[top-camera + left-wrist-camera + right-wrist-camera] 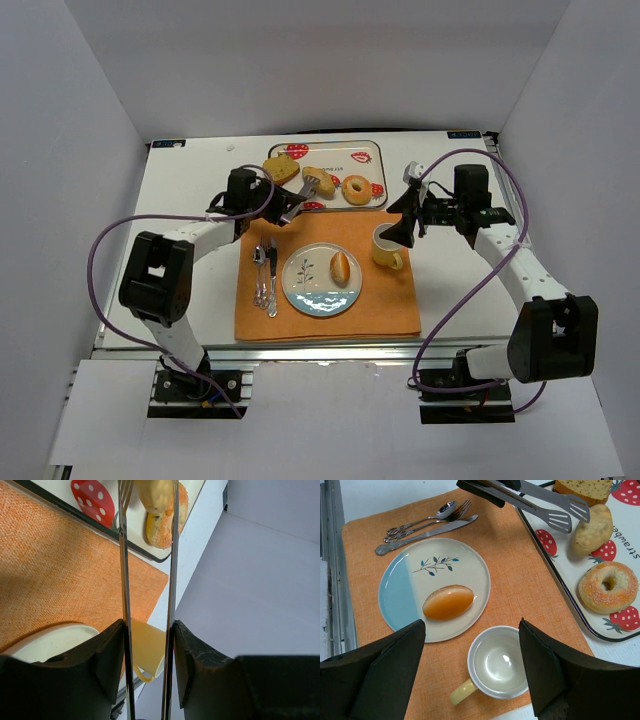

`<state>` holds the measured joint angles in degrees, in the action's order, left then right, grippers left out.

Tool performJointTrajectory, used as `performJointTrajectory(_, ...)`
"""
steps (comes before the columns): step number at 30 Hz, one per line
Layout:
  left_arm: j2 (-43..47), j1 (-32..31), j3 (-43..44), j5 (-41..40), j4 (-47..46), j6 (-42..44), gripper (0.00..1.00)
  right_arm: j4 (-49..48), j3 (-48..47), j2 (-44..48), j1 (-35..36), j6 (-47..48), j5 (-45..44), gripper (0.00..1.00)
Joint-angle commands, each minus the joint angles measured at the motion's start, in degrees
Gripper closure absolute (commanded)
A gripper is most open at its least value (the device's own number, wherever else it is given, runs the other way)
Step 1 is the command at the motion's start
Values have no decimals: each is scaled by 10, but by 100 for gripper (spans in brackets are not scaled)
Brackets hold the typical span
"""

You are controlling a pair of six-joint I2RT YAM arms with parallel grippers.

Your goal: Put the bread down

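Observation:
A golden bread roll (341,267) (448,601) lies on the blue-and-cream plate (305,290) (400,590). A strawberry-print tray (372,150) at the back holds a bread slice (282,167), a pale roll (322,180) (592,529) and a bagel (357,189) (607,587). My left gripper (275,205) (148,625) is shut on metal tongs (303,197) (540,500). The tong tips are open at the tray's near edge, just beside the pale roll (155,495). My right gripper (405,215) (472,622) is open and empty above the cup.
A yellow cup (388,247) (500,662) stands on the orange placemat (380,305), right of the plate. A spoon, fork and knife (265,275) (425,522) lie left of the plate. White walls close in the table on three sides.

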<state>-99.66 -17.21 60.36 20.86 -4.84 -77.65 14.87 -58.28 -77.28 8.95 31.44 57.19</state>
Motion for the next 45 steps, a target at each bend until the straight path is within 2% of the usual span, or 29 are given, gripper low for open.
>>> performJointTrajectory(1, -6, 5, 31, 16, -13, -1, 49, -16, -5, 12, -5, -4, 14, 20)
performJointTrajectory(11, -45, 5, 58, 21, -19, -1, 49, -17, -5, 12, -7, -5, 14, 20)
performJointTrajectory(16, -51, 5, 51, 18, -26, -6, 53, -17, -6, 12, -8, -5, 15, 20)
performJointTrajectory(23, -50, 5, 28, 23, -66, -22, 67, -16, -3, 14, -7, -6, 14, 20)
performJointTrajectory(24, -48, 5, 27, 23, -68, -22, 75, -16, -3, 14, -9, -5, 14, 20)
performJointTrajectory(26, -41, 5, 28, 29, -72, -18, 84, -13, -3, 14, -9, -5, 14, 20)
performJointTrajectory(27, -27, 5, 34, 28, -59, -4, 90, -13, -3, 14, -9, -5, 14, 20)
performJointTrajectory(29, -11, 4, 52, 23, -13, 32, 96, -12, -3, 15, -10, -4, 14, 20)
performJointTrajectory(30, 0, 5, 62, 13, 13, 78, 98, -10, -4, 16, -10, -2, 14, 20)
performJointTrajectory(31, 12, 5, 70, 11, 64, 99, 100, -8, -3, 17, -11, 0, 13, 20)
performJointTrajectory(36, 127, 4, 65, 9, 202, 231, 100, -3, -3, 17, -13, 6, 13, 20)
performJointTrajectory(38, 165, 3, 58, 2, 301, 278, 100, -2, -3, 13, -13, 6, 13, 20)
performJointTrajectory(39, 201, 0, 56, -6, 338, 331, 100, -1, -3, 13, -12, 6, 13, 20)
performJointTrajectory(40, 219, -3, 53, -20, 405, 351, 100, -2, -5, 9, -13, 6, 14, 20)
performJointTrajectory(43, 284, -17, 18, -30, 496, 396, 100, 2, -11, -2, -13, 6, 20, 20)
performJointTrajectory(45, 315, -27, -16, -26, 515, 400, 100, 6, -22, -8, -13, 8, 20, 20)
